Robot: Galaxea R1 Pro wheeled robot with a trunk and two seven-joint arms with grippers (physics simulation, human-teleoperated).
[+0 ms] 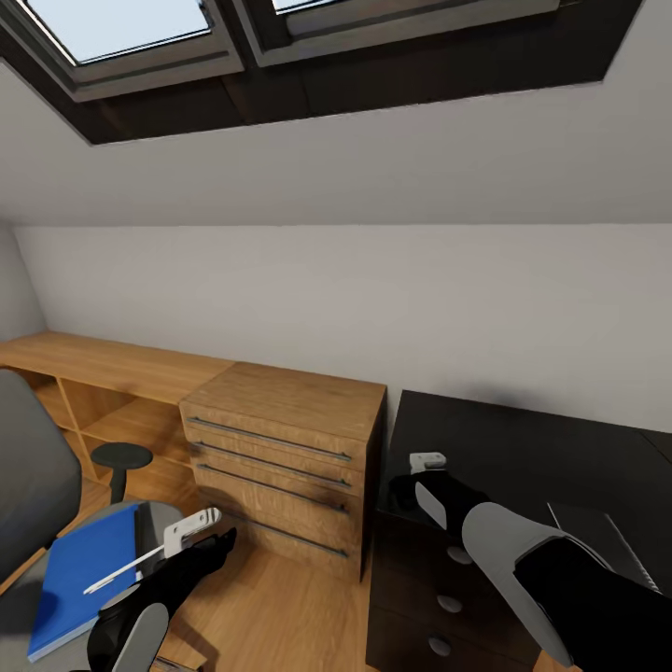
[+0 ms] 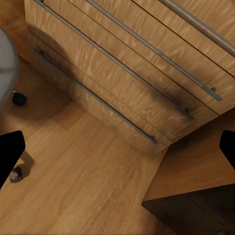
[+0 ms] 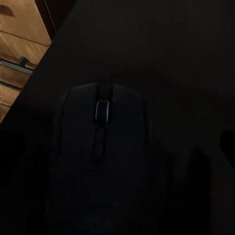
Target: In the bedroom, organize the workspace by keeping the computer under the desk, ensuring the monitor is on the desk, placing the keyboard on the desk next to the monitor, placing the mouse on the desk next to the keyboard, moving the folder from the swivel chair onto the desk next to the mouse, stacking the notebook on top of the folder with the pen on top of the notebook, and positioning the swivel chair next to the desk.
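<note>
With right fingers (image 1: 422,478) low over the mouse (image 3: 100,161) on the desk (image 1: 523,448), cannot tell spread or pinching; left fingers (image 2: 117,149) spread wide.

No text, label, brand, number or sign can be read in any of the views. The folder (image 1: 79,574), the dresser (image 1: 280,457) drawer fronts and the mouse (image 3: 100,147) on the worktop (image 1: 523,448) all show plain surfaces with no lettering.
</note>
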